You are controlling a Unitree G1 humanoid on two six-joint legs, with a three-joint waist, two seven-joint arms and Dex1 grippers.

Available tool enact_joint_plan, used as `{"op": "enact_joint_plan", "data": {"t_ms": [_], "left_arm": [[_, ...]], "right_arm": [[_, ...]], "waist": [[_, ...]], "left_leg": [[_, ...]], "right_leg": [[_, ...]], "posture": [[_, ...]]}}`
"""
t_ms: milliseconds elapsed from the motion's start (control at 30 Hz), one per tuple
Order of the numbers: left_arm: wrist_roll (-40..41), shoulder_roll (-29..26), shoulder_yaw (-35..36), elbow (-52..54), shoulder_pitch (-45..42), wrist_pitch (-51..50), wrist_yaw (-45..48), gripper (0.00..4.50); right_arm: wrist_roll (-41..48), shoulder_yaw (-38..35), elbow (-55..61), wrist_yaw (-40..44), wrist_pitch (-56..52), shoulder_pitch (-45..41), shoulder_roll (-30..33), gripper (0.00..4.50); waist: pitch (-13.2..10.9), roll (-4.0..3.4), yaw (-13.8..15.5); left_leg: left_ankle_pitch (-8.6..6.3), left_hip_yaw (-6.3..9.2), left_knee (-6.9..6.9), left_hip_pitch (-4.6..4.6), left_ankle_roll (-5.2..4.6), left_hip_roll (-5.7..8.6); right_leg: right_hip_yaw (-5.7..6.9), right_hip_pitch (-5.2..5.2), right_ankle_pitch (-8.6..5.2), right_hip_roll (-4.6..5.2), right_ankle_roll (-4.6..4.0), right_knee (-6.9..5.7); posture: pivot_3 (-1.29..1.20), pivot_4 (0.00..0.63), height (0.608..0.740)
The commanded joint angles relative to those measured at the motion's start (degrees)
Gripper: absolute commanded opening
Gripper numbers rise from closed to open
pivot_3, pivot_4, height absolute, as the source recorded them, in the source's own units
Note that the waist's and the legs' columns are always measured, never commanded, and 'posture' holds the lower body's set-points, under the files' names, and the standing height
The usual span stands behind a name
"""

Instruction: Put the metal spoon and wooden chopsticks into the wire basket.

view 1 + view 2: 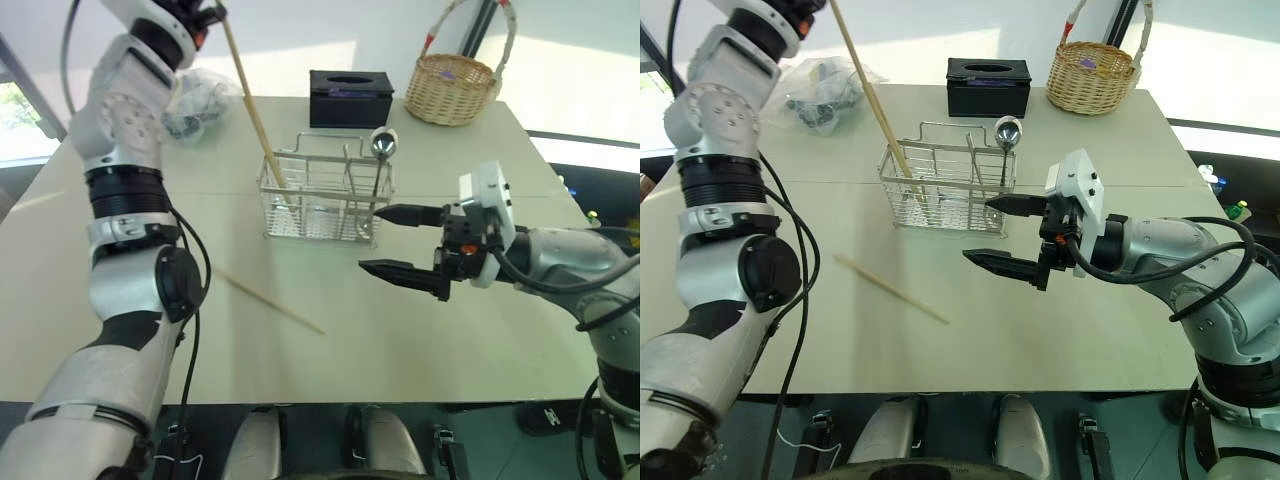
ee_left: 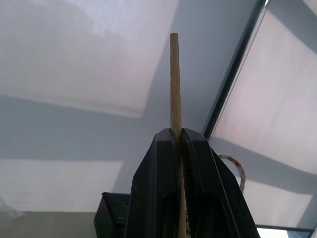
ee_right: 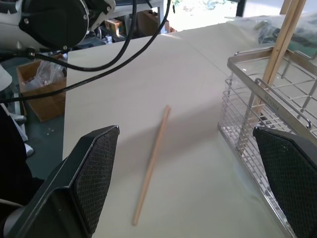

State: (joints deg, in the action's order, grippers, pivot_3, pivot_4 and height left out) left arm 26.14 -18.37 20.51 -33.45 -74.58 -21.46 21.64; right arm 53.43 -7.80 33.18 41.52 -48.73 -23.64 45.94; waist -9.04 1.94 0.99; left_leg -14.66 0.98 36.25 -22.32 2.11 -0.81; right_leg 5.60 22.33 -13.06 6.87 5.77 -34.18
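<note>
The wire basket (image 1: 322, 214) stands mid-table. The metal spoon (image 1: 383, 144) stands upright in its right end, bowl up. My left gripper (image 2: 177, 132), raised high at the upper left, is shut on a wooden chopstick (image 1: 254, 112) that slants down with its lower end inside the basket's left end. In the right wrist view two sticks (image 3: 278, 47) seem to lean side by side there. Another chopstick (image 1: 268, 300) lies flat on the table in front of the basket. My right gripper (image 1: 370, 238) hovers open just right of the basket's front, holding nothing.
A black tissue box (image 1: 350, 97) sits behind the wire basket. A woven wicker basket (image 1: 455, 88) stands at the far right corner. A clear plastic bag (image 1: 200, 104) lies at the far left. The table's near edge (image 1: 330, 400) runs below the loose chopstick.
</note>
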Motion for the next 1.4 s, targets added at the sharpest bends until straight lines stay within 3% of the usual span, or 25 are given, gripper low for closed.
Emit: {"op": "enact_joint_plan", "data": {"t_ms": [33, 467, 500, 533, 667, 867, 1000, 1133, 1233, 1400], "left_arm": [[-1.92, 2.05, -3.33, 0.82, 1.72, 3.64, 1.81, 0.05], [-4.41, 7.21, -10.17, 9.85, 13.79, 2.31, 1.51, 0.05], [-3.97, 7.23, -10.06, 10.94, 14.38, 1.52, 1.25, 0.71], [-3.23, 7.17, -9.93, 12.7, 14.95, 0.14, 1.07, 0.94], [-0.14, 6.19, -9.35, 19.75, 16.09, -6.76, 0.79, 2.8], [3.43, 2.84, -6.81, 28.3, 15.14, -17.64, -3.65, 2.8], [1.87, 0.62, -0.96, 29.37, 10.0, -31.52, -19.52, 2.8], [-3.77, 4.95, 15.07, 24.37, 1.77, -49.35, -46.04, 2.8], [-9.35, 8.09, 20.33, 25.07, -1.95, -54.42, -56.73, 2.8], [-15.4, 13.0, 24.94, 27.22, -5.65, -58.59, -65.77, 2.8]], "right_arm": [[2.22, -3.14, 2.75, -2.35, -0.03, 0.79, -0.26, 4.5], [3.08, -4.1, 2.48, -5.87, 0.75, 1.41, -0.34, 4.5], [2.99, -3.98, 2.33, -5.85, 0.81, 1.26, -0.33, 4.5], [2.84, -3.85, 2.07, -5.76, 0.87, 1.1, -0.32, 4.5], [2.22, -3.26, 1.13, -5.19, 1.22, 0.54, -0.33, 4.5], [1.2, -1.56, -0.51, -4.13, 1.8, -0.76, -0.85, 4.5], [0.73, -0.29, -1.5, -3.2, 1.87, -2.1, -1.55, 4.5], [0.06, 1.01, -2.57, -2.1, 1.95, -3.14, -2.24, 4.5], [-0.53, 1.9, -3.11, -0.95, 2.04, -3.5, -2.58, 4.5], [-1.22, 2.86, -4.1, 0.14, 1.96, -4.31, -3.24, 4.5]], "waist": [[0.0, 0.0, -0.03], [0.0, -0.02, -0.21], [0.0, -0.02, -0.21], [0.0, -0.02, -0.21], [0.0, -0.02, -0.15], [0.01, -0.03, -0.29], [-0.01, -0.01, -0.29], [0.0, 0.02, -0.26], [0.0, 0.05, -0.1], [-0.05, 0.18, -0.06]], "left_leg": [[0.0, -0.01, 0.0, 0.0, 0.0, 0.01], [-0.01, -0.02, 0.0, 0.01, -0.01, -0.03], [-0.01, -0.02, 0.01, 0.0, -0.02, -0.02], [-0.01, -0.02, 0.01, 0.0, -0.02, -0.02], [-0.01, 0.01, 0.01, -0.03, -0.02, -0.02], [-0.01, 0.03, 0.01, 0.01, -0.02, -0.02], [-0.01, 0.06, 0.01, 0.03, -0.02, -0.02], [-0.01, 0.13, 0.03, 0.03, -0.03, -0.01], [-0.01, 0.13, -0.01, 0.06, -0.03, 0.01], [0.01, 0.15, 0.03, -0.05, 0.02, 0.05]], "right_leg": [[0.0, -0.01, 0.0, 0.0, 0.0, 0.02], [-0.01, 0.06, 0.0, 0.0, -0.01, 0.02], [-0.01, 0.06, 0.0, 0.0, -0.01, 0.03], [-0.01, 0.06, 0.0, 0.0, -0.01, 0.03], [-0.01, 0.06, 0.0, 0.0, -0.01, 0.03], [-0.01, 0.05, -0.01, 0.0, -0.01, 0.03], [-0.02, 0.06, -0.01, -0.02, -0.01, 0.02], [-0.01, 0.0, -0.01, -0.02, 0.01, 0.01], [-0.01, -0.04, -0.02, -0.02, 0.03, -0.03], [0.0, 0.03, -0.01, -0.01, 0.02, -0.03]], "posture": [[0.0, 0.15, 0.706], [0.0, 0.15, 0.706], [0.0, 0.15, 0.706], [0.0, 0.15, 0.706], [0.0, 0.15, 0.706], [0.0, 0.15, 0.706], [0.0, 0.15, 0.706], [0.0, 0.15, 0.706], [0.0, 0.15, 0.706], [0.0, 0.15, 0.706]]}}
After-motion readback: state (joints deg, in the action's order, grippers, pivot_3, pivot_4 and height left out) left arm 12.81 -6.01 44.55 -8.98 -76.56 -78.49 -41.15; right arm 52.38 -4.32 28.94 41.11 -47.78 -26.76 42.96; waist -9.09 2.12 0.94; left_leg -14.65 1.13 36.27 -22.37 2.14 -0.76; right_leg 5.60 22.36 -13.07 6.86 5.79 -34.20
